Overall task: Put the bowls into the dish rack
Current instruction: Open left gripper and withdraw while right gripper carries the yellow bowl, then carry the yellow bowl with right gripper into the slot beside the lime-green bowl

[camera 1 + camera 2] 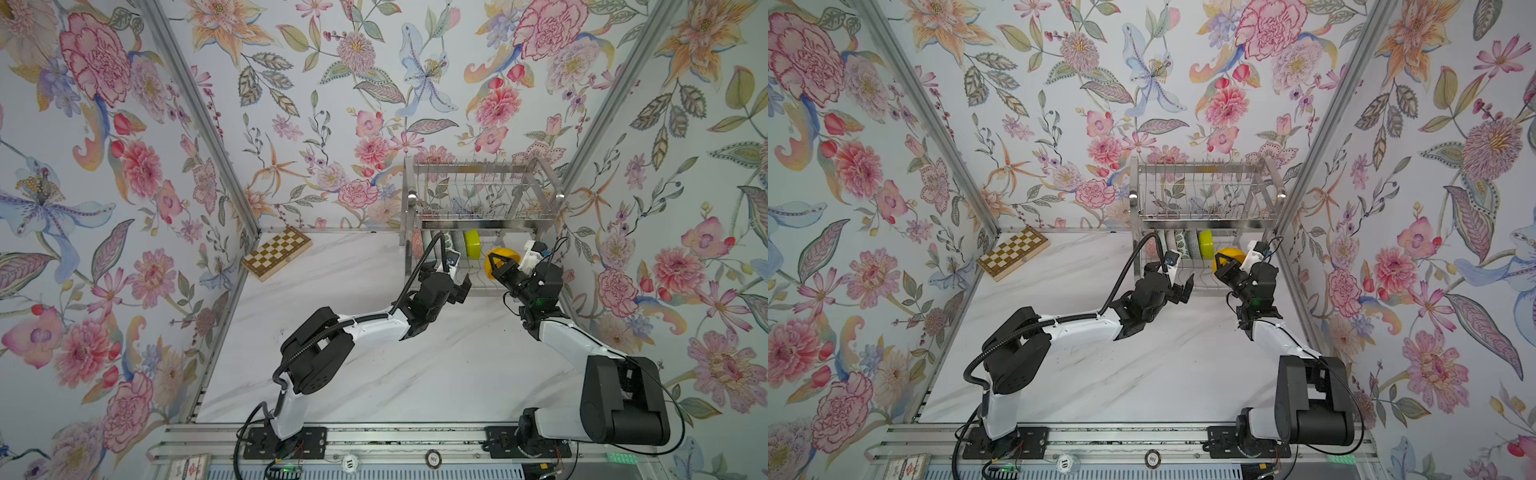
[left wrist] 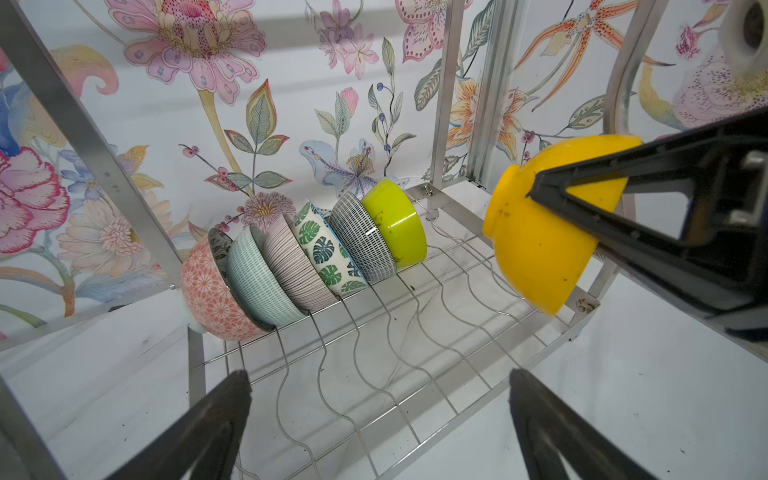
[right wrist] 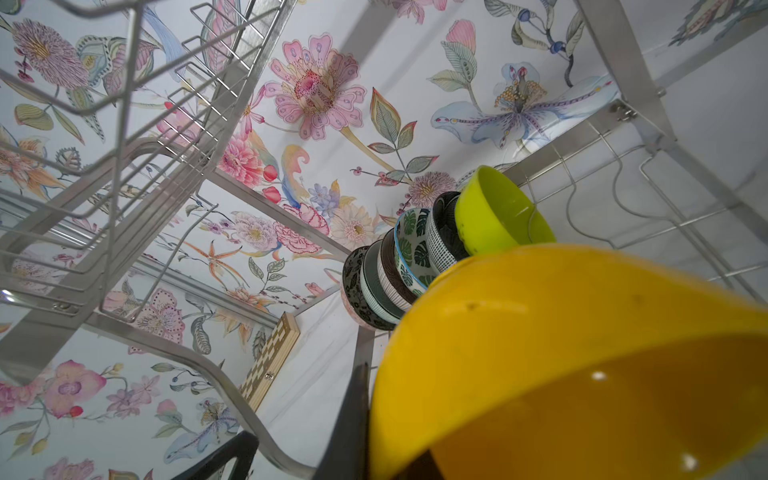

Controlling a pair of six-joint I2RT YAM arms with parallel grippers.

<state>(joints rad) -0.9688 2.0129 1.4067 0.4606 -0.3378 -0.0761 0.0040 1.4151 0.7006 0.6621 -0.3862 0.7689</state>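
Right gripper (image 1: pixel 497 263) is clamped on the rim of the orange-yellow bowl (image 1: pixel 510 253). It holds the bowl on edge in the air over the right end of the dish rack (image 1: pixel 478 217)'s lower shelf, not in a slot. Left gripper (image 1: pixel 451 277) is empty with its jaws wide apart, just in front of that shelf.

Both top views show the layout. The rack stands at the back right of the white marble-look table (image 1: pixel 374 374), and a wooden chessboard (image 1: pixel 276 253) is near the back left corner. The upper tier half hides the bowl row, so only the lime green bowl (image 1: pixel 473 243) reads clearly.

The left wrist view shows the row's outsides. Six bowls stand on edge in the lower shelf, leaning on each other:
- coral geometric bowl (image 2: pixel 208 291)
- pale mint bowl (image 2: pixel 257 278), with fine dashes
- pink-striped bowl (image 2: pixel 291 266)
- leaf-print bowl (image 2: pixel 328 253)
- black-and-white grid bowl (image 2: pixel 361 237)
- the lime green one

Several bare wavy wire slots lie between the lime green bowl and the held bowl. One black finger lies across the held bowl's outside.

The right wrist view shows the insides. The coral geometric bowl is dark and flower-patterned inside, and the held bowl's glossy inside fills the foreground.

The rack is shiny steel with flat bar legs and thin bent wires. The lime green and orange-yellow bowls are plain and smooth, with dark specks.
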